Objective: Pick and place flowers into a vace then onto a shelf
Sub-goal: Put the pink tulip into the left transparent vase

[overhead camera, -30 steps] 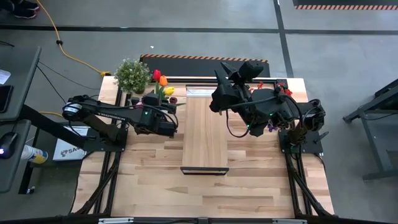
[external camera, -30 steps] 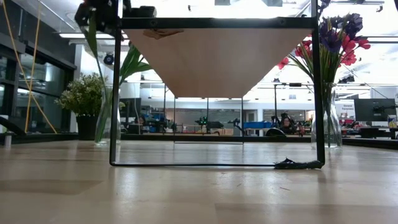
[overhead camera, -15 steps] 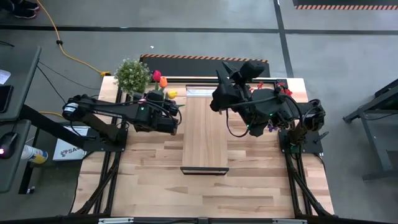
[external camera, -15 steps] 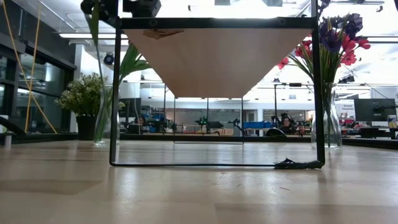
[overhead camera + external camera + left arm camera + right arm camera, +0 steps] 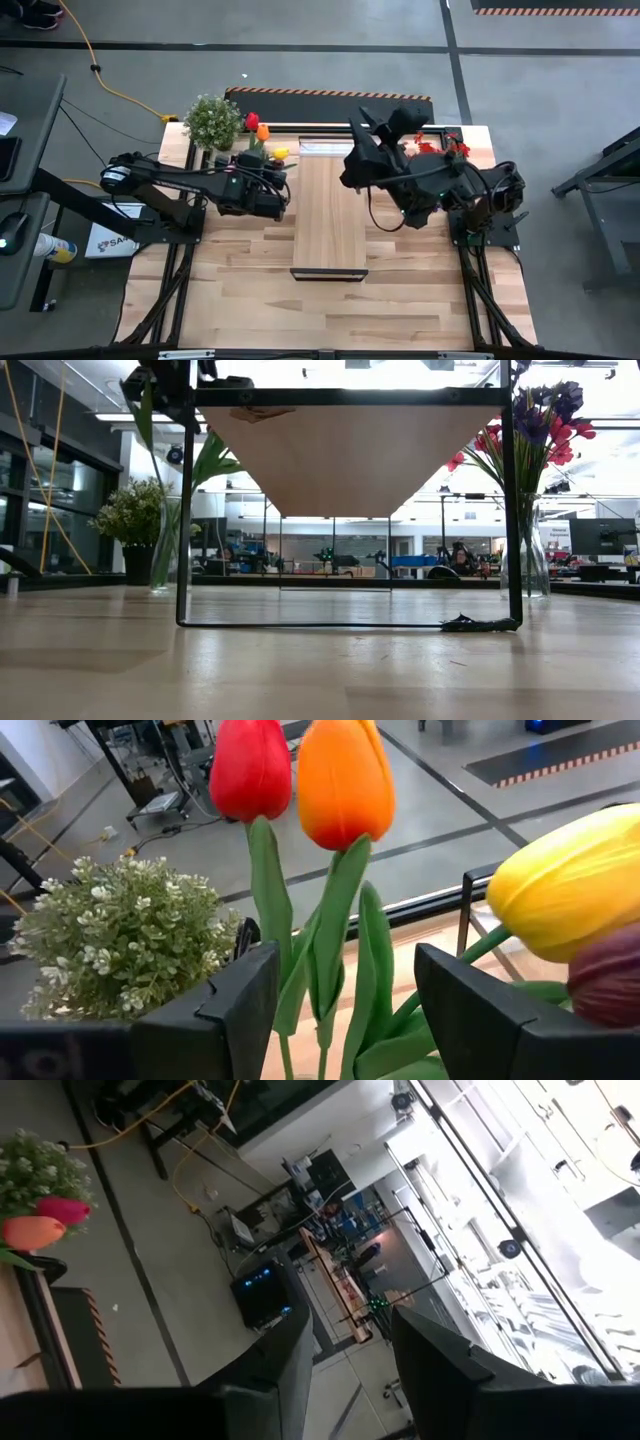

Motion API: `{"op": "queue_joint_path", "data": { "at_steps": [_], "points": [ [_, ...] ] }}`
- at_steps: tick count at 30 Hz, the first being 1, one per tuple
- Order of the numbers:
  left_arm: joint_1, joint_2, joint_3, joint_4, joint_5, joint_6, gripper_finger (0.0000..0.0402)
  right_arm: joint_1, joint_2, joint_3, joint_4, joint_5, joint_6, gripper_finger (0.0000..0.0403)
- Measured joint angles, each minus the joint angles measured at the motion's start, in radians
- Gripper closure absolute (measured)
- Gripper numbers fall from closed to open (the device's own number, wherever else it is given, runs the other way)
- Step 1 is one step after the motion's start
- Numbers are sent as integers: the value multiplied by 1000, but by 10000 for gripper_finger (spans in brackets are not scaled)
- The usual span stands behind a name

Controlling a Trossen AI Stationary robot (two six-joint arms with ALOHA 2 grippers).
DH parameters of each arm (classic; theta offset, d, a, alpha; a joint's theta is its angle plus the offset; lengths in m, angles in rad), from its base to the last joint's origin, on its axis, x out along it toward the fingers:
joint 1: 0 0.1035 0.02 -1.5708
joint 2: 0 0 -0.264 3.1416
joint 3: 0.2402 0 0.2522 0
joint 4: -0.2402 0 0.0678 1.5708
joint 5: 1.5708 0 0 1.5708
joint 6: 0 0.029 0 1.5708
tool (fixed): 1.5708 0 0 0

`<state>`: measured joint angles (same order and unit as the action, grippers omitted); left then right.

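A red, an orange and a yellow tulip (image 5: 262, 132) stand in a clear glass vase (image 5: 165, 550) on the table left of the shelf (image 5: 328, 215). My left gripper (image 5: 345, 980) is level at stem height above the vase and open. The stems and leaves rise between its fingers, and a maroon head (image 5: 610, 990) shows beside the yellow one. My right gripper (image 5: 345, 1350) is raised high over the shelf's far right (image 5: 362, 122), open and holding nothing. A second vase (image 5: 528, 550) with purple and red flowers (image 5: 545, 420) stands right of the shelf. My left gripper has one finger (image 5: 235, 1010) on each side of the tulips' stems and leaves (image 5: 330, 950), coming in level from the table's near left. I cannot tell whether either finger touches them. The stems stand upright in the vase, which rests on the table.
A bushy pale-green potted plant (image 5: 212, 120) stands at the table's far left corner, just behind the left vase. The shelf's black frame legs (image 5: 185, 510) stand close beside that vase. Bare plank tabletop (image 5: 330, 310) lies toward the near edge.
My left gripper has rolled a little about the tulip stems and stayed in place. The yellow head has shifted slightly toward the shelf.
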<state>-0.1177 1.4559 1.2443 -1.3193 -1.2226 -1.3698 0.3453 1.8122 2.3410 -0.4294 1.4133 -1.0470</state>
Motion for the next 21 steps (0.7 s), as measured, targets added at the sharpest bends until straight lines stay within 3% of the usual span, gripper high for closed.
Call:
{"op": "queue_joint_path", "data": {
  "at_steps": [13, 21],
  "points": [
    [0, 0, -87, 138, -77, 11, 132, 5, 0, 0, -1, -9, 26, 273],
    [0, 0, -133, 193, -215, 0, 134, 5, 0, 0, -22, -10, 56, 273]
  ]
}}
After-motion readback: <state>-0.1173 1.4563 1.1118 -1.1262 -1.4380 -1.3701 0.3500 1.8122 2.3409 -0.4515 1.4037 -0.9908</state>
